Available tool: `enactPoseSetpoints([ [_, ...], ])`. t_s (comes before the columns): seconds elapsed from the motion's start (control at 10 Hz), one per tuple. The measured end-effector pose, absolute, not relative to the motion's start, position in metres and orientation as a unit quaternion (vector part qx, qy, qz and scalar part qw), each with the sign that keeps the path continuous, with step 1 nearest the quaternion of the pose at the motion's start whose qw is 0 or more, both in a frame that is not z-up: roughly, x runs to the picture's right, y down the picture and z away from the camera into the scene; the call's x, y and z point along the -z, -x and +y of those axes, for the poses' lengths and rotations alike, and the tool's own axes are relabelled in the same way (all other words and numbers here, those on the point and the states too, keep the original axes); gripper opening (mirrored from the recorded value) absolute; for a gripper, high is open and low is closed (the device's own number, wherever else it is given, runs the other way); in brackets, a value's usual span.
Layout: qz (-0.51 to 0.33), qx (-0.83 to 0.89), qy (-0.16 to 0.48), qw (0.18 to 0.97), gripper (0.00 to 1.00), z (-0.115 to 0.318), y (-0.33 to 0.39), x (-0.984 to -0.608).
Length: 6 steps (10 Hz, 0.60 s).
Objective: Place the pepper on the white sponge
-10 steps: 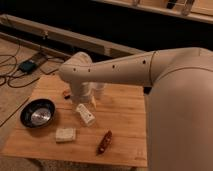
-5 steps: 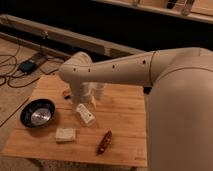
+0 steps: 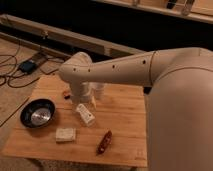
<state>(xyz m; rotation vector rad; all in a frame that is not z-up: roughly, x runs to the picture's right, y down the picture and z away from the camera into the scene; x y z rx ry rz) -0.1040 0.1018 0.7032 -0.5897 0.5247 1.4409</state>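
Observation:
The pepper, small, slender and dark red, lies on the wooden table near its front edge. The white sponge, an off-white block, sits to the pepper's left, apart from it. My gripper hangs over the back middle of the table, below the bent white arm. It stands open with nothing in it, well behind both the pepper and the sponge.
A black bowl with a shiny inside stands at the table's left end. A white labelled box lies just in front of the gripper. A small reddish-brown bar lies at the back left. Cables run over the floor on the left.

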Motion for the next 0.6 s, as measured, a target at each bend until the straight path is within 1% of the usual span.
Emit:
enactPoseSetpoints([
  [0.4,0.234,-0.643,0.261,0.68,0.65,0.1,0.104,-0.705],
  [0.6,0.243,-0.654,0.242,0.675,0.65,0.097,0.089,-0.721],
])
